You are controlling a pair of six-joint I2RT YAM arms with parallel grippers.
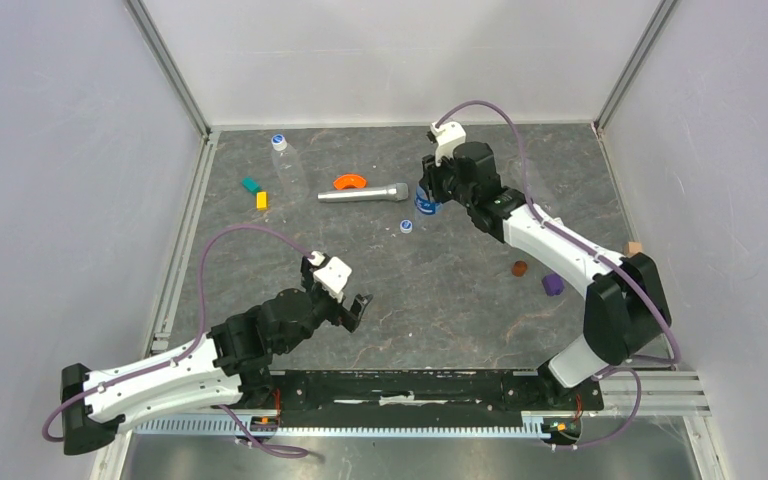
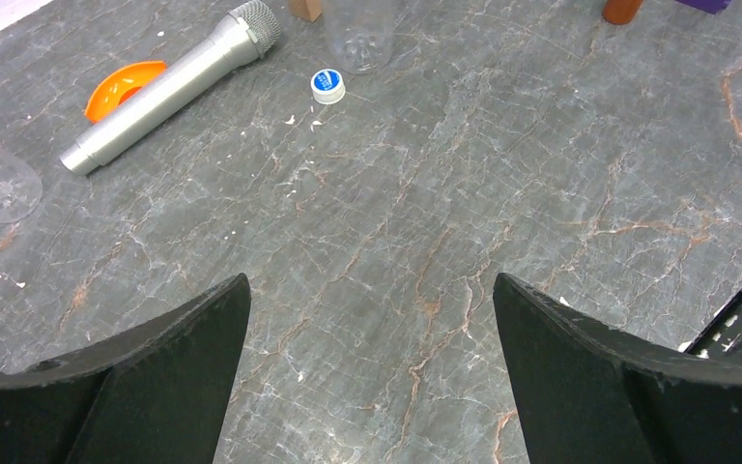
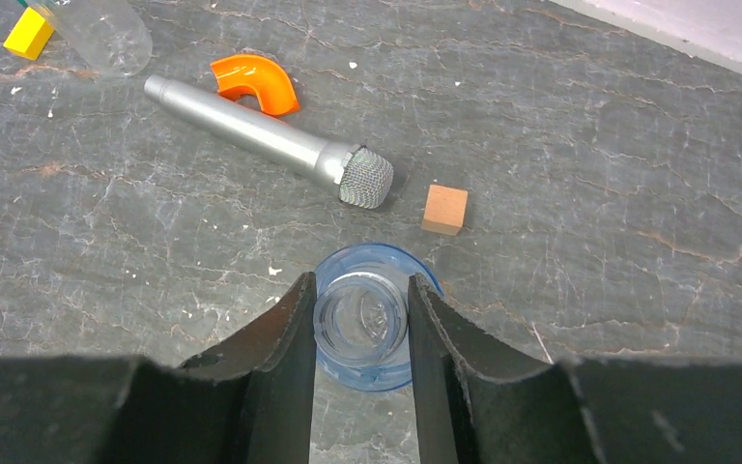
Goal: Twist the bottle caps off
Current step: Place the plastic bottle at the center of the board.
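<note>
The right claw (image 3: 360,287) is pinching the bare neck of the blue-labelled bottle (image 3: 362,324). The bottle stands upright on the worktop (image 1: 440,300), at the far middle. Seen from straight above, its mouth is open and there is no cap between the fingers. A loose cap (image 1: 406,226) lies blue side up just beside it, on the near-left side, so this bottle looks done.

The left claw (image 2: 369,290) is spread wide and holds nothing. It hovers over bare stone near the front, well apart from everything.

The next move probably turns on the other standing bottle (image 1: 283,168). It stands upright in the far left part of the worktop. Its cap (image 1: 279,141) appears screwed on and points up. From the left claw the bottle lies ahead and a little left; from the right claw it lies off to the left, past the microphone (image 1: 365,192). The two are about equally close, but only the left is free. A grip on the body would have to come across the bottle — and the cap end faces up.

The worktop is dark grey, stone-patterned with rusty veins and white flecks. Pale walls (image 1: 390,60) with metal corner posts close it in on three sides.
</note>
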